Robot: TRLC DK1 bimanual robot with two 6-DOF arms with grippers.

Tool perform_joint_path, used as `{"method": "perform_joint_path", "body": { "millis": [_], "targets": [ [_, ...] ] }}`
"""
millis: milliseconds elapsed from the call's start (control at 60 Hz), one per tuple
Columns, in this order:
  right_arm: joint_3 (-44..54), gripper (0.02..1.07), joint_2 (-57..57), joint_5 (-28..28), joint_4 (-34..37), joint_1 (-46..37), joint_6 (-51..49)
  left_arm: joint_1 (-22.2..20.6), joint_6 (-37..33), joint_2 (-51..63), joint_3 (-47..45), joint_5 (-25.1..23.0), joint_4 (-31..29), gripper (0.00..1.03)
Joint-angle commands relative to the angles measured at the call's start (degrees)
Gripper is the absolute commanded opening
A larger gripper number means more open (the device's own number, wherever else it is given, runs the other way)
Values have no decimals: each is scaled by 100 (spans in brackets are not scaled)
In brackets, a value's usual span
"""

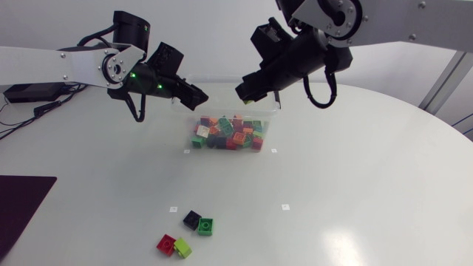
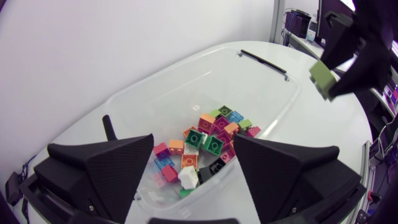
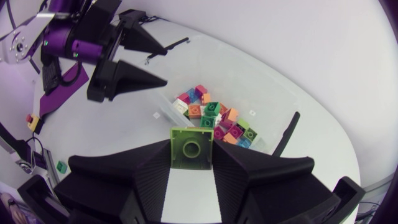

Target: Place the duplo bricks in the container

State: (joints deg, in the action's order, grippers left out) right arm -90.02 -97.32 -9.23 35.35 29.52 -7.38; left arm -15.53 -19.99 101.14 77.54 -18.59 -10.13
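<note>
A clear plastic container (image 1: 274, 112) at the table's middle holds several mixed-colour duplo bricks (image 1: 228, 133). My right gripper (image 1: 247, 94) hangs above its far right edge, shut on a lime green brick (image 3: 191, 147); that brick (image 2: 323, 78) also shows in the left wrist view, beyond the container (image 2: 249, 87). My left gripper (image 1: 195, 94) hovers over the container's far left edge, open and holding nothing, its fingers (image 2: 118, 168) spread wide above the bricks inside. Loose on the near table lie a black brick (image 1: 192, 219), a green brick (image 1: 205, 226), a red brick (image 1: 167, 244) and a lime brick (image 1: 182, 248).
A dark mat (image 1: 18, 203) lies at the table's left edge. Small white markers (image 1: 285, 207) dot the tabletop around the container. The two grippers face each other closely above the container's far side.
</note>
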Motion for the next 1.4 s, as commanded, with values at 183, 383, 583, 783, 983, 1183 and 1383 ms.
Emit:
{"method": "perform_joint_path", "body": {
  "millis": [183,383,583,783,983,1183,1383],
  "targets": [
    [-438,35,-340,-26,-696,-192,377,-258,-884,-1026,-925,92,-472,97],
    [-701,35,-797,-35,-1013,-385,553,-293,-1807,-1580,-1645,92,-1008,97],
    [-824,35,-1202,-8,-1400,-438,632,-354,-2774,-2064,-2269,84,-1720,97],
    [-1264,35,-1852,106,-1549,-464,755,-363,-3538,-2213,-2577,92,-2362,96],
    [-1712,45,-2362,308,-1514,-456,764,-433,-4285,-2266,-2770,180,-3065,96],
    [-1862,95,-2432,431,-1479,-464,764,-565,-4830,-2389,-2911,435,-3557,96],
    [-1659,102,-2142,458,-1602,-491,843,-855,-5129,-2424,-2981,628,-4199,93]
  ]
}}
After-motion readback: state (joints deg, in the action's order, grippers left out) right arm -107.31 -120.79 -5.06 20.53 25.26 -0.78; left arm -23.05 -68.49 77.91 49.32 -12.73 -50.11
